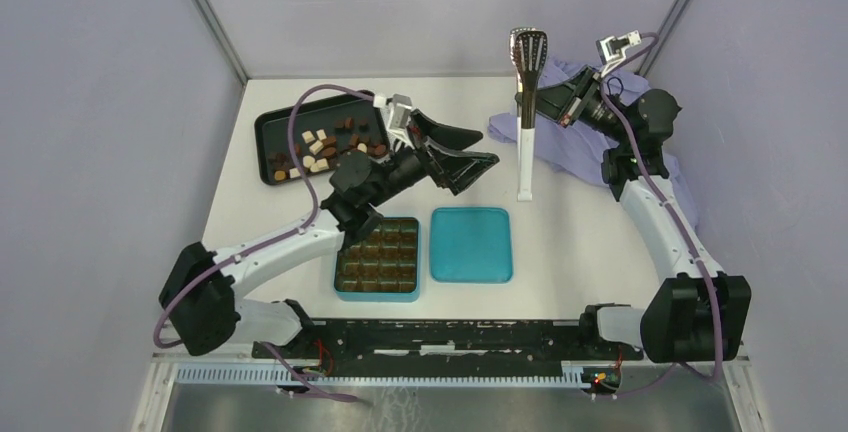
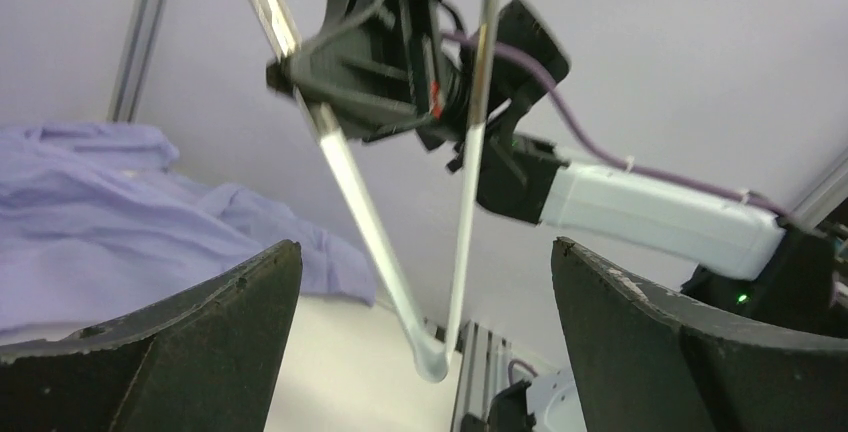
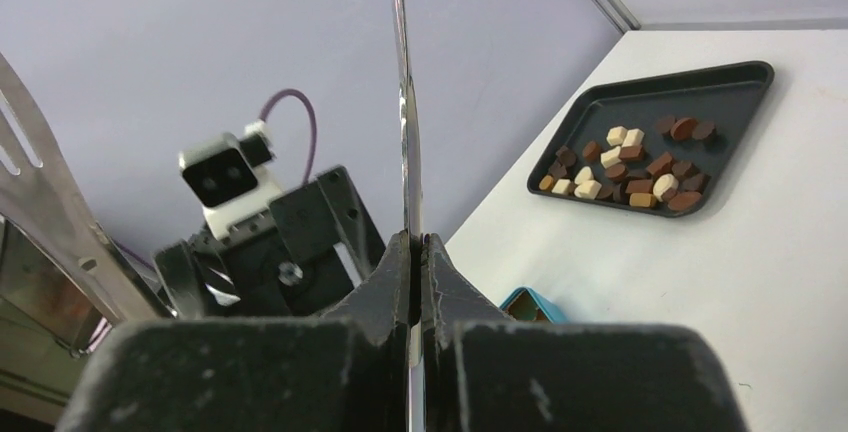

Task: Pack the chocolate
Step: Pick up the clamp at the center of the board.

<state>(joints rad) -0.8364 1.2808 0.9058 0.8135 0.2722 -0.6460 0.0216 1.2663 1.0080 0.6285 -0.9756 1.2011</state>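
Note:
The chocolate (image 1: 318,150), several dark brown, tan and cream pieces, lies on a black tray (image 1: 272,124) at the back left; it also shows in the right wrist view (image 3: 625,167). The teal box (image 1: 378,292) with its brown grid insert sits at the front, partly under my left arm. My left gripper (image 1: 488,149) is open and empty, raised above the table, facing the metal tongs (image 1: 526,142). My right gripper (image 1: 535,104) is shut on the tongs and holds them upright, hinge end down. In the left wrist view the tongs (image 2: 350,182) hang between my open fingers (image 2: 200,342).
The teal lid (image 1: 471,244) lies flat right of the box. A crumpled purple cloth (image 1: 575,147) lies at the back right under the right arm. The walls close in the table on three sides.

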